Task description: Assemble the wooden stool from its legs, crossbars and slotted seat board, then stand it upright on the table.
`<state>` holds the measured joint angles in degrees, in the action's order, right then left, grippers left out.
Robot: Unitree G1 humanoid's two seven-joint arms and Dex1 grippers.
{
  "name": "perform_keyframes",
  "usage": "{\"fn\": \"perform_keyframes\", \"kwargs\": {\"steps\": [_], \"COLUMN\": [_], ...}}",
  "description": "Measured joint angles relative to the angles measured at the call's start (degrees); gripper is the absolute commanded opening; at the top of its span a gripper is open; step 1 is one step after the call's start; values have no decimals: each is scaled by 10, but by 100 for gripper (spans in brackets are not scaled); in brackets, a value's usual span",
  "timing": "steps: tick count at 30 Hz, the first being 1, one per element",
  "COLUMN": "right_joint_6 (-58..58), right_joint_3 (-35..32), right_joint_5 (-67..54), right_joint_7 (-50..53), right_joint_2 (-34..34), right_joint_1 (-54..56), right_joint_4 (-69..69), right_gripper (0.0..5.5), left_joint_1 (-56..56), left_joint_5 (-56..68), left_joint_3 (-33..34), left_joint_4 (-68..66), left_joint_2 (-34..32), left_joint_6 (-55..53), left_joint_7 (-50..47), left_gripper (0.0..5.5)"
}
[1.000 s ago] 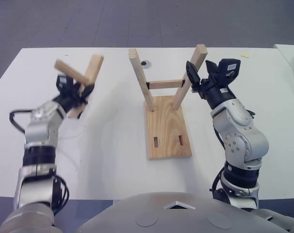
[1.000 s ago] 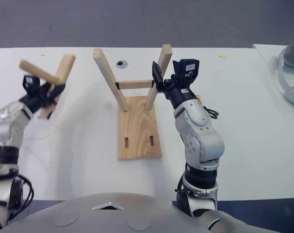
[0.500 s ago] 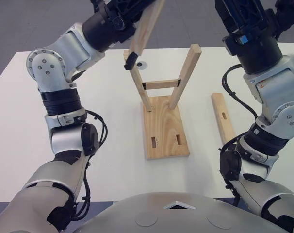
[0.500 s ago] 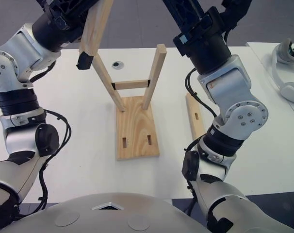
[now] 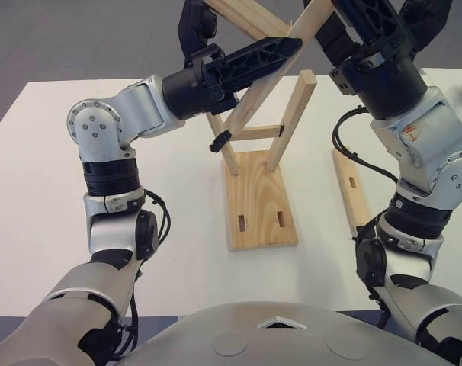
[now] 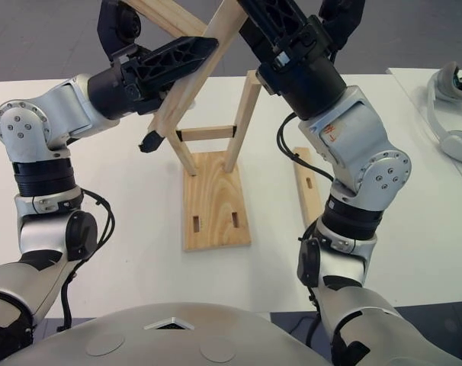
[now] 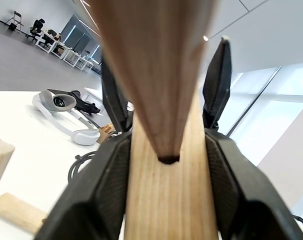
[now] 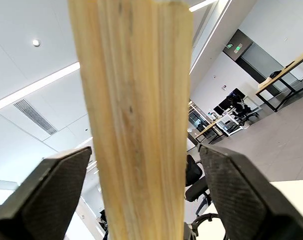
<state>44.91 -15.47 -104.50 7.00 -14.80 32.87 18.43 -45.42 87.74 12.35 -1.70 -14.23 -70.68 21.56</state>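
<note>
Risk number one is a drop: held leg (image 5: 250, 99) hangs high over the counter (image 5: 185, 191), slanted, with only the left gripper (image 7: 166, 195) clamped on it, fingers (image 7: 99, 192) pressed tight to both faces of the wood. Right gripper (image 8: 144, 150) straddles the upper end of what looks like the same leg but stands wide, with a gap on each side between wood and fingers (image 8: 56, 190), so I judge it carries nothing. If the left lets go before the right closes, the piece falls onto the seat board (image 5: 263, 200) and likely knocks things apart. Second risk: the leg's dark lower end (image 5: 218, 142) sits just beside the standing leg pair (image 5: 290, 118) already planted in the board's far slots; a small swing there could lever that pair out or tip it. Third: a crosspiece (image 5: 242, 17), joined to the held leg as far as I can tell, sticks out near both arms, which are crowded together up top, so a twist could snag it on a gripper. Seat board lies flat mid-counter, its two near slots (image 5: 244, 222) empty. One loose bar (image 5: 351, 191) lies flat on the counter to the right of the board, apart from it. Lowering the held leg into a near slot needs it turned close to upright, or its end jams.
</note>
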Motion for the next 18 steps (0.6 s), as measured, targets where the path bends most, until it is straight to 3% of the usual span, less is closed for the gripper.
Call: {"fn": "perform_keyframes", "kwargs": {"steps": [8,15,18], "right_joint_6": [-18,-29,-30], "right_joint_3": [22,34,38], "right_joint_5": [-13,-11,-8], "right_joint_7": [1,5,3], "right_joint_2": [-11,-25,-27], "right_joint_1": [-16,-18,-19], "right_joint_4": [4,4,4], "right_gripper": [208,207,207], "left_joint_1": [19,23,24], "left_joint_5": [23,27,27], "left_joint_3": [-10,-12,-12], "left_joint_4": [13,13,15], "left_joint_2": [0,-1,-5], "left_joint_6": [0,2,3], "left_joint_7": [-25,-34,-30], "left_gripper": [203,203,273]}}
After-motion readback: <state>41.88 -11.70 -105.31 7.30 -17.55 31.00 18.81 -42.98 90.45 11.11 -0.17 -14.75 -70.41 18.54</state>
